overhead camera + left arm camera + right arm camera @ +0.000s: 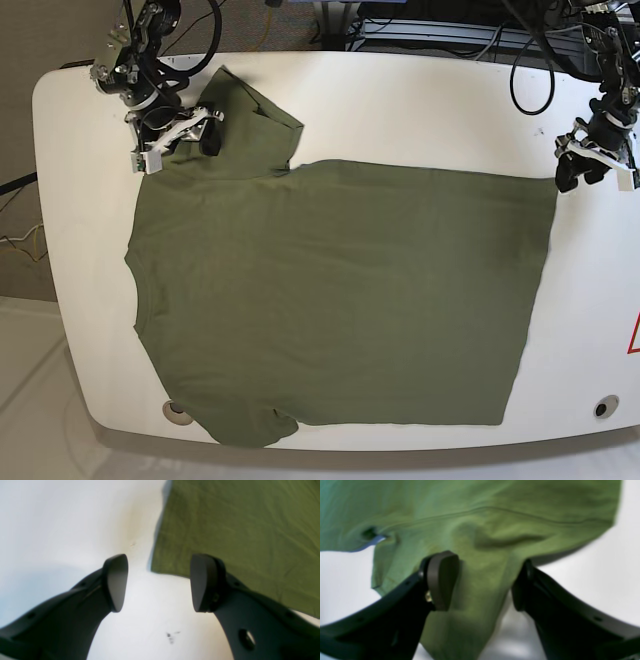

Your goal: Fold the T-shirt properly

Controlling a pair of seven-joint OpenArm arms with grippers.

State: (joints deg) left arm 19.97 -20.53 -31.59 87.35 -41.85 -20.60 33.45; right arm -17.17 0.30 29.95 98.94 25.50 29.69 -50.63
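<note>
Two robot grippers poised at opposite ends of an olive-green T-shirt (340, 300) spread flat on a white table (420, 100).

The right gripper (485, 580) stands with its jaws spread, straddling a raised ridge of fabric at the shoulder and sleeve; the cloth lies between the pads, but they have not closed on it. The left gripper (158, 582) is also spread and holds nothing, hovering over bare table just beside the shirt's hem corner. The shirt covers much of the table, its neck towards the right arm and its hem towards the left. To do this step well, each gripper should probably pinch both layers right at the edge, with the left first shifting over the hem corner, then both lifting evenly so the cloth stays taut.
</note>
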